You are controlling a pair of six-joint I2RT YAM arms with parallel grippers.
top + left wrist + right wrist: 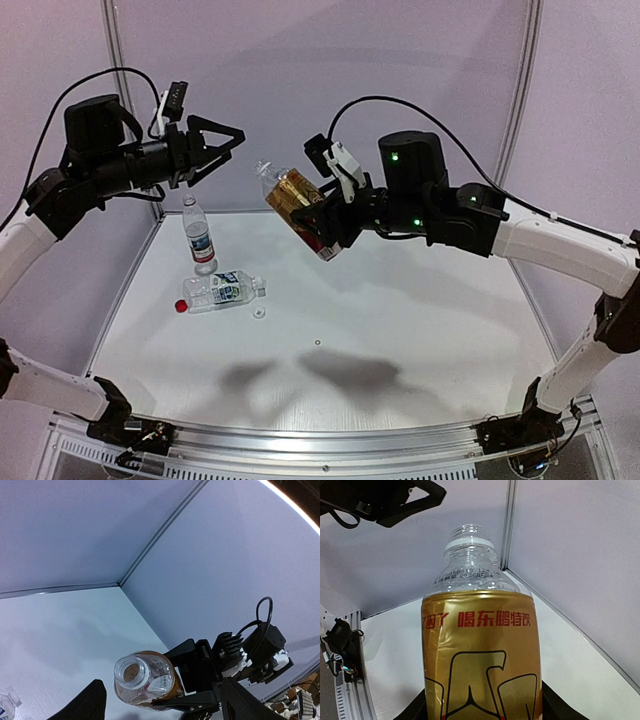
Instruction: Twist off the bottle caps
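Right hand (322, 222) is clamped on the amber bottle (292, 195), held in mid-air over the far middle of the table (400, 330). Bottle is tilted, neck up-left toward the left hand (225, 142), mouth open, no cap. Left hand is wide open and empty, just off the mouth. Loose white cap (259, 312) on the table. Probably next is the lying bottle (225, 290), far-left: axis left-right, neck to the right, red cap (181, 306) loose by its base, left arm nearer. Standing bottle (200, 235) just behind it.

Held bottle (470, 575): I see clear, glossy, smooth plastic at neck and shoulder.
Label (482, 650): shiny gold film, red print, slightly creased.
Table (420, 320): matt white, smooth from here.
Near rail (330, 440): bare brushed-looking metal.
Wall panels (75, 530): smooth, matt.
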